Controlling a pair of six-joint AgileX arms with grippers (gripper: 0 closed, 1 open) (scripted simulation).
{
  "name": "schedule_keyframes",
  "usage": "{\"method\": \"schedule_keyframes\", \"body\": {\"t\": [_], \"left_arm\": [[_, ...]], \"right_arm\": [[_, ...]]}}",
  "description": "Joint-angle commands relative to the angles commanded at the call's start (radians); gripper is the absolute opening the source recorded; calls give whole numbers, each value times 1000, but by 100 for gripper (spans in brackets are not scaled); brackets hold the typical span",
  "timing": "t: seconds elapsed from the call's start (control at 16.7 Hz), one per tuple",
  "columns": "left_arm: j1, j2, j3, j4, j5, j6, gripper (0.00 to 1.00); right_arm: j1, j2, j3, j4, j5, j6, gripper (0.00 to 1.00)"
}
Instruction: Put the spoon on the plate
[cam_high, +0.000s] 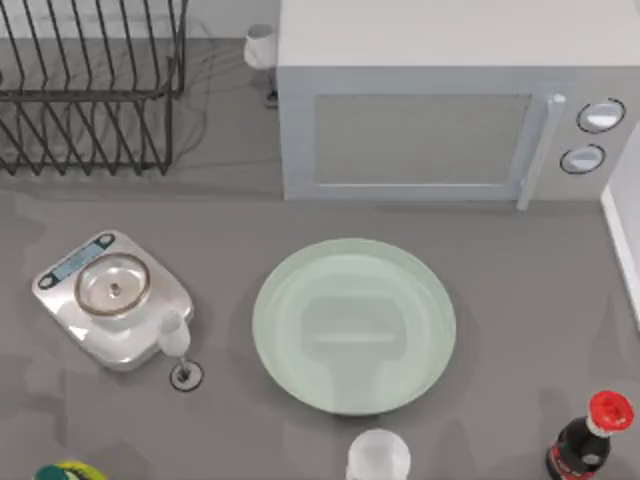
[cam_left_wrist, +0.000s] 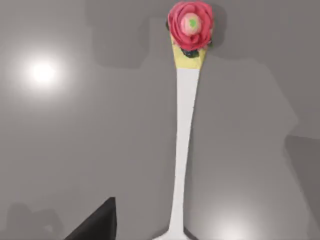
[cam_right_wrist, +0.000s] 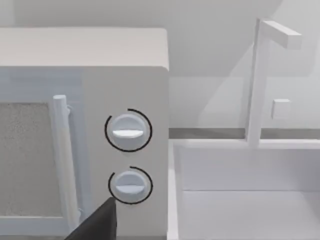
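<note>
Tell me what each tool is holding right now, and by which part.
Cannot be told. The left wrist view shows the spoon lying on the grey table, with no fingers closed on it; the plate sits bare.

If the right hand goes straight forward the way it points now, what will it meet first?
Probably the microwave: the right wrist view faces its front panel, with the lower knob nearest the line. Depth is unclear, and the sink lies just beside it.
</note>
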Motion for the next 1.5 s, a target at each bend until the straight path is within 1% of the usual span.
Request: {"method": "schedule_keyframes", "body": {"t": [0.18,0.36,0.48,0.84,1.02,1.32,1.5], "left_arm": [[41,199,146,-113,-1,69,100],[68,317,244,-182,-1,113,100],[76,351,272,-201,-1,126,100],[72,352,269,-197,-2,125,100],[74,385,227,-128,-1,125,100],[77,490,103,115,-1,129,100],[78,525,64,180,-1,131,100]], "right_arm": [[0,0,0,0,0,0,100],[0,0,0,0,0,0,100],[0,0,0,0,0,0,100],[0,0,0,0,0,0,100],[0,0,0,0,0,0,100],[0,0,0,0,0,0,100],[0,0,0,0,0,0,100]]}}
